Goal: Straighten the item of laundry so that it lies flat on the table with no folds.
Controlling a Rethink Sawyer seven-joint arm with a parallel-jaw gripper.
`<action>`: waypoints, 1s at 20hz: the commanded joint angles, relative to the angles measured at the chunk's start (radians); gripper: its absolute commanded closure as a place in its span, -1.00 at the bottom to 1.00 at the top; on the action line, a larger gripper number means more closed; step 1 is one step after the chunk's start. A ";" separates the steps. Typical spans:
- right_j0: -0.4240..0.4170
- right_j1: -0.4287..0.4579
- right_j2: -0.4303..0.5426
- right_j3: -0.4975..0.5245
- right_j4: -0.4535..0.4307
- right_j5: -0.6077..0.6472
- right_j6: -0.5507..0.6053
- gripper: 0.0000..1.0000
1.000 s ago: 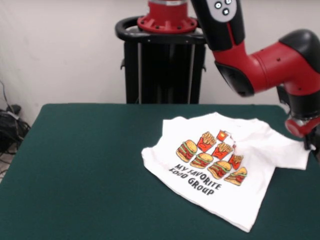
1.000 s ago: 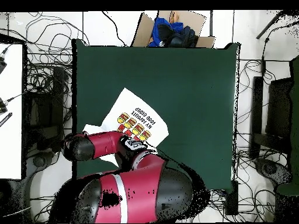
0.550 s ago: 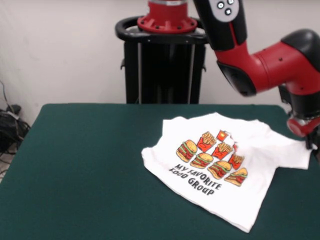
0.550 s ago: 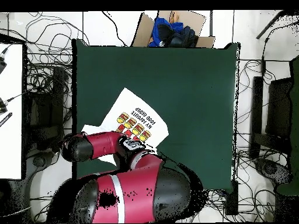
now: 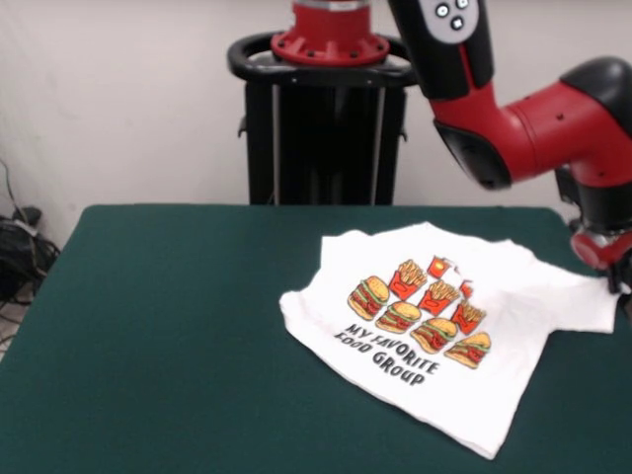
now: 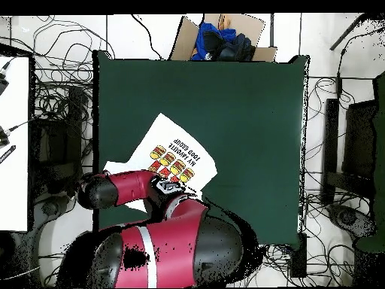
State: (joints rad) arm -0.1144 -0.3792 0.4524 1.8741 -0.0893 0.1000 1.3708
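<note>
The item of laundry (image 5: 444, 326) lies print side up on the right half of the green table (image 5: 168, 336), its "MY FAVORITE FOOD GROUP" text slanted. A small fold remains near the collar. Its right sleeve stretches toward the picture's right edge, where my gripper (image 5: 620, 288) sits low, partly cut off, shut on the sleeve's tip. In the overhead view the item of laundry (image 6: 171, 150) shows near the table's (image 6: 241, 113) left side; my arm (image 6: 128, 187) covers its lower part and hides the gripper.
The robot's black pedestal (image 5: 326, 128) stands behind the table. A cardboard box with blue cloth (image 6: 222, 39) sits past the table's far edge in the overhead view. Cables (image 5: 20, 247) lie off the table's left side. The shirt's sleeve is close to the table's edge.
The arm has shifted slightly right, drawing the right sleeve outward with it. The crease near the collar has flattened a little.
</note>
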 commanded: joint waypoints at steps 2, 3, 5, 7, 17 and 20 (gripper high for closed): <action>0.022 -0.004 0.007 -0.064 0.068 -0.030 0.234 1.00; 0.021 -0.003 0.008 -0.064 0.068 -0.031 0.233 1.00; 0.022 -0.003 0.008 -0.066 0.070 -0.024 0.231 1.00; 0.023 -0.003 0.006 -0.069 0.072 -0.018 0.230 1.00; 0.030 -0.003 -0.001 -0.074 0.080 -0.002 0.228 -1.00; 0.034 -0.004 -0.004 -0.073 0.082 -0.002 0.230 -1.00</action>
State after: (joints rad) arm -0.1031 -0.3792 0.4524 1.8740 -0.0793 0.1000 1.3708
